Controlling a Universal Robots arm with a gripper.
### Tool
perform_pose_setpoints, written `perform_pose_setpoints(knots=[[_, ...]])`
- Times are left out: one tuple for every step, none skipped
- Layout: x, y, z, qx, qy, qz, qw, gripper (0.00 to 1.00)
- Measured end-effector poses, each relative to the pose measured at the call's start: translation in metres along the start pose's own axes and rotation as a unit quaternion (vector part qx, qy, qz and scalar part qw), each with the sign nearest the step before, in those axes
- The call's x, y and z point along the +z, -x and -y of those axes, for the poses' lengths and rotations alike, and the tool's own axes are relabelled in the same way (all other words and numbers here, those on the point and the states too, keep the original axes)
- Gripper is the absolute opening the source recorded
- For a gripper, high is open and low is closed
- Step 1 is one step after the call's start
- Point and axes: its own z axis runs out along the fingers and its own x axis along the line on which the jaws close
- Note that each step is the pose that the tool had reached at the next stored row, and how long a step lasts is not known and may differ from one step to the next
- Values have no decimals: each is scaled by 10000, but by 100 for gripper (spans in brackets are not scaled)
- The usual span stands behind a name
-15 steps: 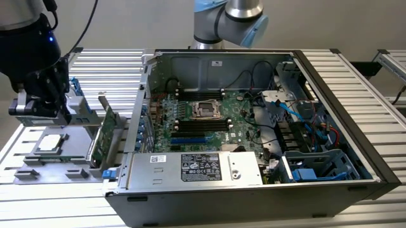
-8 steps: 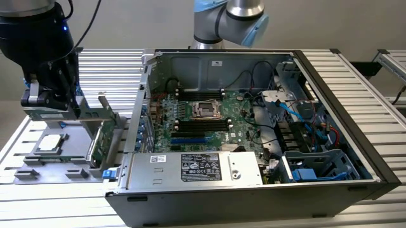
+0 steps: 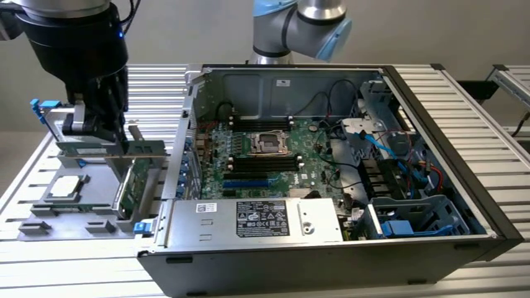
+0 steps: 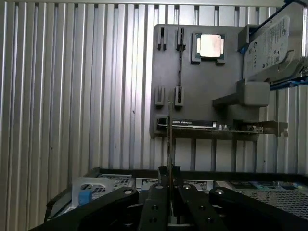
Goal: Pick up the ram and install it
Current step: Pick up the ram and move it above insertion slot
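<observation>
An open computer case (image 3: pixel 488 211) lies on a ribbed metal table (image 3: pixel 480 105), its green motherboard (image 3: pixel 306 158) and power supply (image 3: pixel 257 218) exposed. Beside it, a grey holder (image 4: pixel 202 91) carries a processor chip (image 4: pixel 211 45), silver hard drive (image 4: pixel 272 45) and upright expansion card (image 4: pixel 216 126).

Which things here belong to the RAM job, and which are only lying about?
Job: thin green ram stick, clamped in the black hand; open dark computer case.
Lying about: silver boxy hard drive; square silver processor; wider green expansion card.
</observation>
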Motion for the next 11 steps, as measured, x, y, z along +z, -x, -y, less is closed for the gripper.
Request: perform_pose_setpoints(knots=[[-4, 6, 36, 2, 0, -18, 10000, 14], [-6, 11, 67, 3, 1, -34, 10000, 14], [-10, 18, 103, 5, 1, -50, 10000, 14], [-14, 23, 136, 6, 1, -66, 10000, 14], [-17, 31, 168, 7, 2, -80, 10000, 14], [-20, 39, 197, 9, 2, -95, 10000, 14], [-23, 49, 226, 11, 2, -113, 9999, 14], [-26, 59, 253, 13, 2, -130, 9999, 14], [-30, 72, 284, 15, 3, -151, 9999, 14], [-33, 83, 312, 16, 3, -169, 9999, 14], [-36, 95, 339, 18, 3, -187, 9998, 14]])
